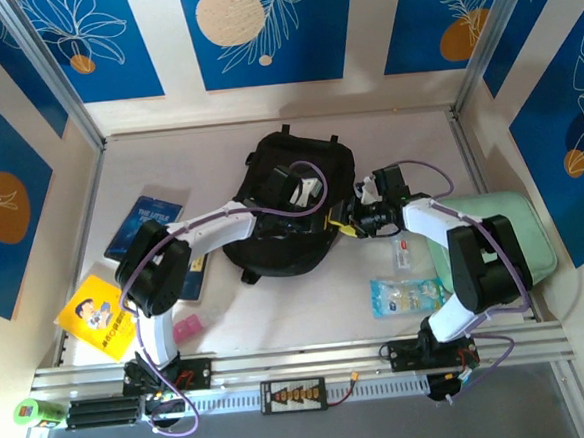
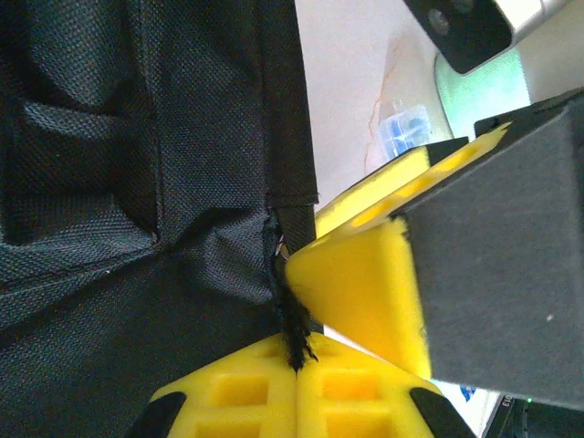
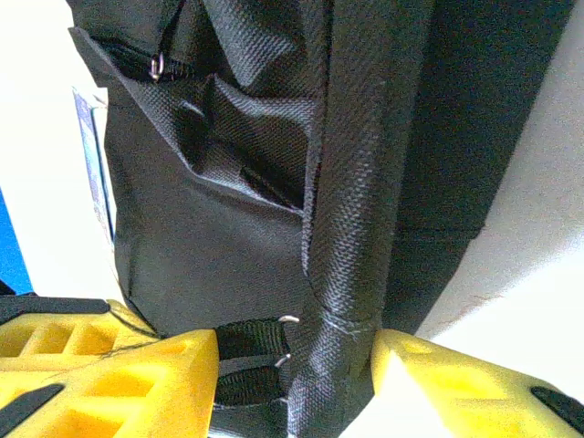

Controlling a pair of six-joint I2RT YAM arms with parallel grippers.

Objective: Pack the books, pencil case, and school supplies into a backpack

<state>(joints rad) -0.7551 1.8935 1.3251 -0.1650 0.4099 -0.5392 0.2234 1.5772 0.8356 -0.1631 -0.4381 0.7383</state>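
**Position.** The backpack (image 1: 318, 157) lies at mid-counter (image 1: 279, 315) with both arms reaching onto it. The blue book (image 1: 144, 226) and the yellow book (image 1: 98, 315) lie on the counter well to its left. The mint-green case (image 1: 519, 233) and a clear packet of supplies (image 1: 406, 294) lie to its right, under and beside the right arm. By the look of it, nothing is packed yet.

**Pincers.** The left pincer (image 2: 297, 360) is clenched on a frayed black edge of the backpack fabric. The right pincer (image 3: 297, 345) stands part-spread astride a thick woven band (image 3: 342, 228) of the backpack. One finger touches the band, but whether the band is truly gripped cannot be told.

**Risks.**
- The left hold is a thin strand at the very tips, so a pull to spread the opening could slip it or tear threads.
- The two pincers sit very near each other, so any converging move risks contact.
- If the right pincer takes the band rather than the opening's edge, lifting would likely drag the whole bag instead of opening it.
- The right arm, hanging over the case, could nudge it.

**Views.**
- The overhead view supplies the layout of the loose items and the reach of the arms, but no grip detail.
- The left wrist view supplies the pinch itself, with a finger (image 2: 365, 283) of the right pincer just beside it.
- The right wrist view supplies the band between the jaws and a zip pull (image 3: 157, 62) on a pocket.
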